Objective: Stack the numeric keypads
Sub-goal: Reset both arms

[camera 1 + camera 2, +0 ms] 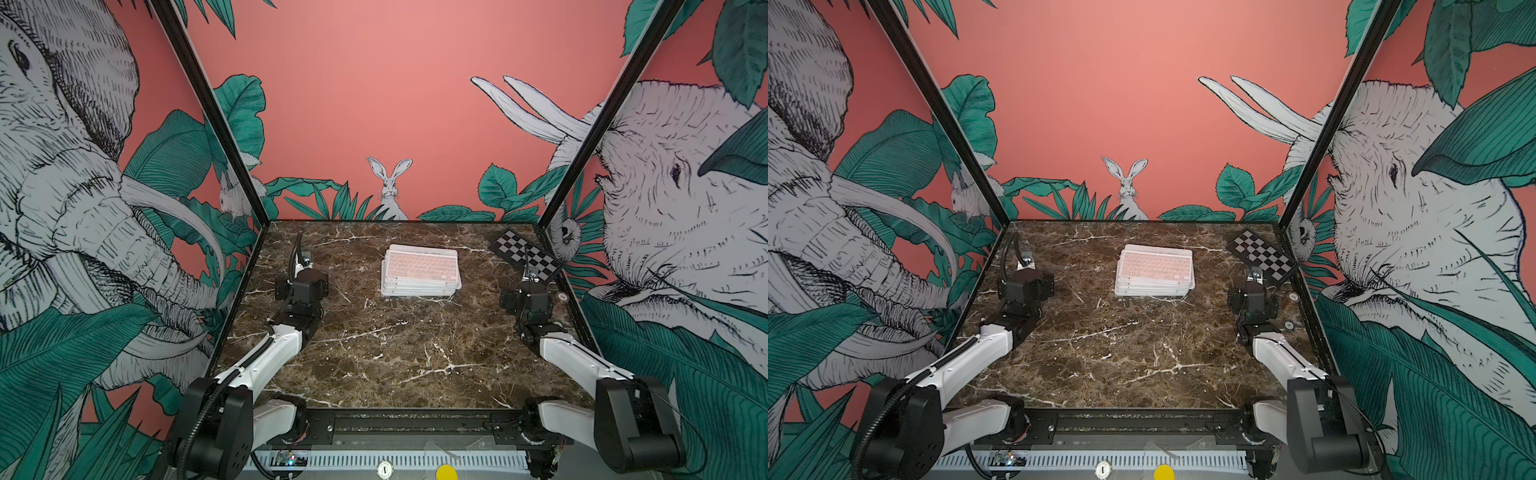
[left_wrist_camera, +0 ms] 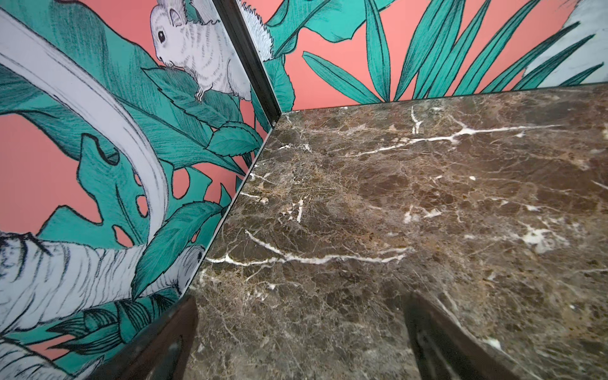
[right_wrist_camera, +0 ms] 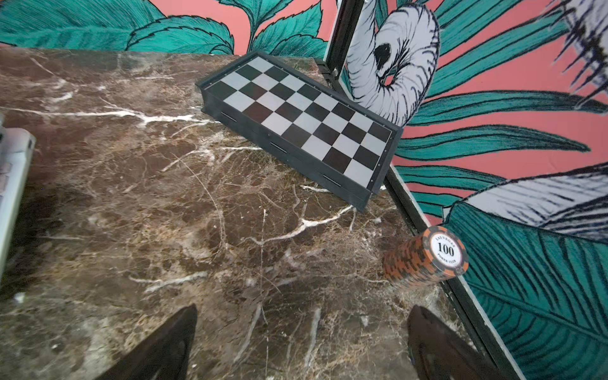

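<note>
Top views both show 1 brown marble table (image 1: 374,353) (image 1: 1100,357) inside printed jungle walls. 2 white and black arms reach in from the near edge: the left arm (image 1: 270,357) along the left side and the right arm (image 1: 573,357) along the right side.

1 stack of numeric keypads (image 1: 420,270) (image 1: 1155,270) lies flat on the table toward the back, between the 2 arms and apart from both. Its edges are roughly lined up. The top keypad (image 1: 422,266) has a white frame and pink keys. The layers under it are too fine to count with certainty. In the right wrist view, 1 white corner of the stack (image 3: 14,158) shows at the picture's edge.

1 black-and-white checkered board (image 1: 525,253) (image 3: 306,121) sits in the far right corner, set at an angle and well apart from the stack.

In a top view, 2 small round chip tops (image 1: 1293,296) lie along the right edge. The right wrist view shows 1 orange and black chip stack (image 3: 426,260), marked 100, against the wall frame.

The left gripper (image 2: 299,297) has its 2 dark fingers (image 2: 158,345) spread wide over bare marble near the far left corner, with nothing between them. The right gripper (image 3: 302,309) has its 2 fingers (image 3: 164,345) equally wide apart and also holds nothing.
</note>
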`<state>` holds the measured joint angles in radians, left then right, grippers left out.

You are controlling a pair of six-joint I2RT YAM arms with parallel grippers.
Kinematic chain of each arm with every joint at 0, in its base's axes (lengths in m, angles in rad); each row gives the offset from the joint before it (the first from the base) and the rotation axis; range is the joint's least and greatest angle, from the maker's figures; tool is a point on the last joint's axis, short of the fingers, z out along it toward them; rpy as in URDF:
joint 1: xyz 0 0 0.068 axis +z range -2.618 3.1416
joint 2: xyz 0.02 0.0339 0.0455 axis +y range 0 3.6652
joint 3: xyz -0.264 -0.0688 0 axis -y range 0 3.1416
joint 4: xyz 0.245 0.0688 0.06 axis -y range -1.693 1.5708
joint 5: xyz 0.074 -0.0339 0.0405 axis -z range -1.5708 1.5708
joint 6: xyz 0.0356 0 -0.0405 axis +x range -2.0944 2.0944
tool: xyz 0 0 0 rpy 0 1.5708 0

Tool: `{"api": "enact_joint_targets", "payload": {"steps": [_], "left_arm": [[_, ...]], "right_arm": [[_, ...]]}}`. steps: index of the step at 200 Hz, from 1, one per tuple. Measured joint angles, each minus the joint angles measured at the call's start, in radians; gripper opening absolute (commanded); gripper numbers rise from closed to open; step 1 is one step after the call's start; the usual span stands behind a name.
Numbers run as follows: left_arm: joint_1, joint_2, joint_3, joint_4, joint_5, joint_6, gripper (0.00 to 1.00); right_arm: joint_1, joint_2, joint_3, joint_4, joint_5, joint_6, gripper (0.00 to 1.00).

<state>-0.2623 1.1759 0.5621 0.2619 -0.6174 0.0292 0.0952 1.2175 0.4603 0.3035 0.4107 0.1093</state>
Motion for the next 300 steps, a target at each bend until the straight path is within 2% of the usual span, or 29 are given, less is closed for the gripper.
{"api": "enact_joint_targets", "payload": {"steps": [50,113,155,175,210,300], "left_arm": [[0.058,0.101,-0.119,0.254,0.067,0.030,0.99],[0.098,0.185,-0.204,0.494,0.232,0.088,1.00],[0.122,0.333,-0.206,0.601,0.316,0.098,1.00],[0.148,0.387,-0.195,0.611,0.354,0.095,1.00],[0.188,0.391,-0.167,0.604,0.419,0.080,1.00],[0.193,0.391,-0.163,0.604,0.454,0.072,1.00]], "right_arm": [[0.000,0.093,-0.055,0.204,-0.005,-0.052,0.99],[-0.004,0.213,-0.093,0.440,-0.078,-0.096,0.99],[-0.004,0.317,-0.094,0.529,-0.120,-0.113,0.99],[-0.005,0.317,-0.094,0.544,-0.135,-0.118,0.99],[-0.016,0.317,-0.084,0.545,-0.161,-0.117,0.99],[-0.026,0.317,-0.081,0.544,-0.185,-0.117,0.99]]}}
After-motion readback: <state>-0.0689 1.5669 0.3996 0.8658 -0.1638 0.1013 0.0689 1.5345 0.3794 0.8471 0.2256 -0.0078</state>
